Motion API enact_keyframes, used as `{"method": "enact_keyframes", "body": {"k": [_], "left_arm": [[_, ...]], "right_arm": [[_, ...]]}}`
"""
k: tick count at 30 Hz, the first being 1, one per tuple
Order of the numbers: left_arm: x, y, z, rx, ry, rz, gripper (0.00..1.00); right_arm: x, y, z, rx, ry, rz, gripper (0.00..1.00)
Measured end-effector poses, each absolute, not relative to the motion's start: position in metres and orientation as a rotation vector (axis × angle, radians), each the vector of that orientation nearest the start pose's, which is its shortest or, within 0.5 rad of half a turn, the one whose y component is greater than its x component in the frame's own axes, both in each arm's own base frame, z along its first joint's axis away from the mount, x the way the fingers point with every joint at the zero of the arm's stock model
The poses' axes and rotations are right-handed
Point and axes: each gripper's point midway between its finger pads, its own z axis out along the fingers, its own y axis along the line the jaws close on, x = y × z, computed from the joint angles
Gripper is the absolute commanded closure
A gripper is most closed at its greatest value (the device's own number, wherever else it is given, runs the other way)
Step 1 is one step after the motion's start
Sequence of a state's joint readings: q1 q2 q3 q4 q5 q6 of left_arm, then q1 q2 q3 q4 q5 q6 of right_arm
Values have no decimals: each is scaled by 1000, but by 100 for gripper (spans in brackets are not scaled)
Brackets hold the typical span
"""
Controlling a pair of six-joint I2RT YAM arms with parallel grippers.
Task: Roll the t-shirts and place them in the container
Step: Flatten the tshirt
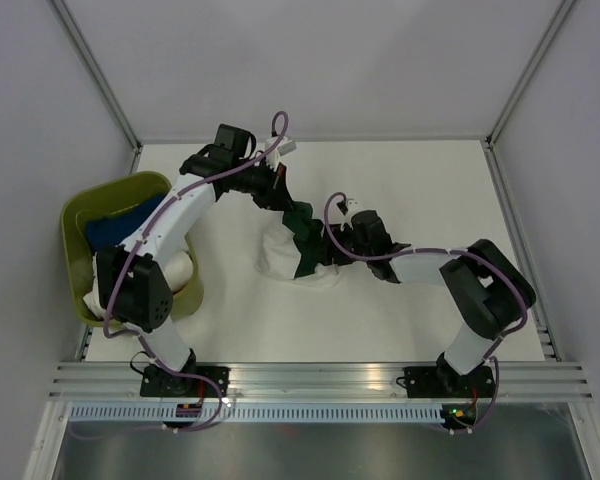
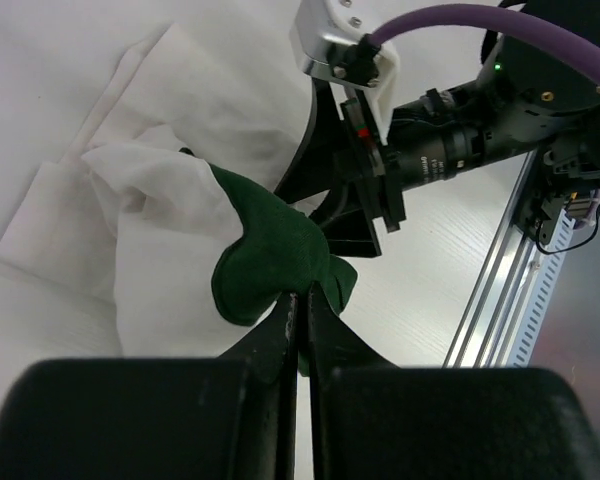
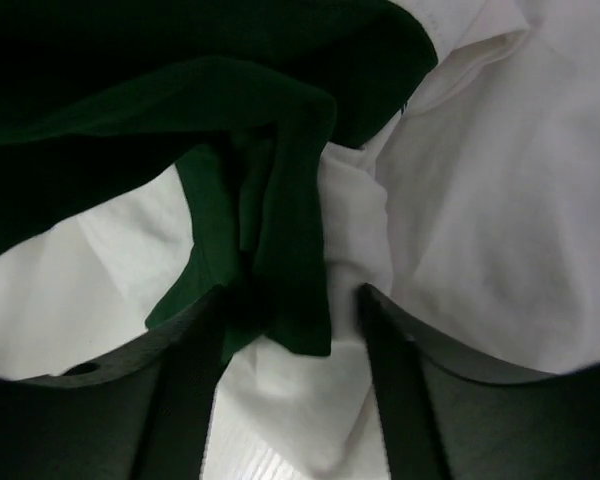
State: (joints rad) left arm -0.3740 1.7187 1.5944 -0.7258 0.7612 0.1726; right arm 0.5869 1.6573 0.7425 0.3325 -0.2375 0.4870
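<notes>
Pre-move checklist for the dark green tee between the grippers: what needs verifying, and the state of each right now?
1. Left gripper hold on the dark green cloth t-shirt: ok, fingers shut on a fold.
2. Right gripper hold: not ok, fingers apart, green cloth hangs between them unclamped.
3. Green shirt separated from the white cloth t-shirt: not ok, it lies across the crumpled white one.
4. Green shirt flat for rolling: not ok, bunched and twisted.
5. Olive-green plastic bin away from the shirts: ok, at the table's left side.
6. Which end of the green shirt is hem or collar: cannot tell, folds hide it.
</notes>
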Motion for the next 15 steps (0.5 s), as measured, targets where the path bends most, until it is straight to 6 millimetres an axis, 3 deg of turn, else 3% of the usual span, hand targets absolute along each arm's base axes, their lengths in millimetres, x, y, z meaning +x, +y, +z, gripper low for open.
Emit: {"method": "enact_keyframes", "body": {"k": [1, 2, 4, 5, 10, 12, 15], "left_arm": [[344, -257, 222, 955, 2138, -1007, 97], [344, -255, 222, 949, 2140, -1005, 97], [345, -251, 221, 939, 2145, -1001, 97], [346, -249, 222, 931, 2146, -998, 97], [361, -223, 235, 852, 2133, -956, 98], [376, -206, 253, 793, 2111, -923, 98], [397, -176, 304, 708, 2034, -882, 98]], "right_arm": [[320, 286, 52, -252, 2257, 861, 47], [323, 289, 48, -246, 2264, 865, 66], [331, 296, 45, -236, 2272, 884, 80], [335, 301, 47, -237, 2269, 902, 98], [336, 304, 78, -264, 2216, 955, 99], [336, 301, 106, -299, 2180, 942, 99], [342, 297, 181, -393, 2050, 886, 100]]}}
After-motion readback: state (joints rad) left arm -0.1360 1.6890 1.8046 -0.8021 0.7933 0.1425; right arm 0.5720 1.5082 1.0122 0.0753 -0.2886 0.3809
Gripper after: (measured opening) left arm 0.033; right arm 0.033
